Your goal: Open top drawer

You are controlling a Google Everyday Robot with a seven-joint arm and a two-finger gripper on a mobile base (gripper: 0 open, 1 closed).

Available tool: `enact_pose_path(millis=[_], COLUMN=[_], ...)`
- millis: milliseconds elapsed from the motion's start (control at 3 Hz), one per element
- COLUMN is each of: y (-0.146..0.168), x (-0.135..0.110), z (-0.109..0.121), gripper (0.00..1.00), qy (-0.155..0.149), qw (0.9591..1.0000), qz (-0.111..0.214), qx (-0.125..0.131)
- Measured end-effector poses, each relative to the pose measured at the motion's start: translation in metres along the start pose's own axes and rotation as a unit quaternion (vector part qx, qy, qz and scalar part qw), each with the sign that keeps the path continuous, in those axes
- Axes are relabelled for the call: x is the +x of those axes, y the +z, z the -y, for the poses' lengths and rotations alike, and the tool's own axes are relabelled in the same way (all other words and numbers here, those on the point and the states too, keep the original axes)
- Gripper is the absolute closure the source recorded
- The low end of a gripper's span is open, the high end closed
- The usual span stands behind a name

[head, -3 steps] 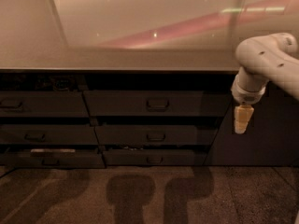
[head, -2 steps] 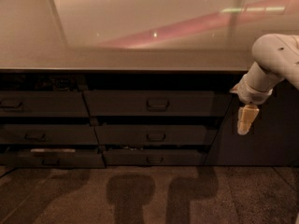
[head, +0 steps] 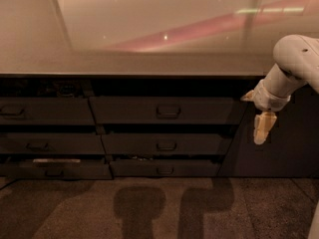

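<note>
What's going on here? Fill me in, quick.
A two-armed robot is set to open the top drawer of a dark grey drawer bank under a counter. Its right gripper hangs pointing down off to the right of the drawers, in front of a plain dark panel, well clear of the drawer's small centred handle. The drawer does not look pulled out yet; none of its inner floor shows.
</note>
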State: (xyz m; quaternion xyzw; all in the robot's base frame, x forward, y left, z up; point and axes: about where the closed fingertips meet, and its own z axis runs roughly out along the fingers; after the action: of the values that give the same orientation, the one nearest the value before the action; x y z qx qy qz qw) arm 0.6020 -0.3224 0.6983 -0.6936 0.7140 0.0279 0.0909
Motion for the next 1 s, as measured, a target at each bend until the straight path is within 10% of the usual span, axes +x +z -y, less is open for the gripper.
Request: enact_pose_path(millis=[1000], y=[0.016], x=[-0.031], z=[0.046], gripper=[0.0], qy=[0.005], qw=[0.9999], qz=[-0.003], qx=[-0.008])
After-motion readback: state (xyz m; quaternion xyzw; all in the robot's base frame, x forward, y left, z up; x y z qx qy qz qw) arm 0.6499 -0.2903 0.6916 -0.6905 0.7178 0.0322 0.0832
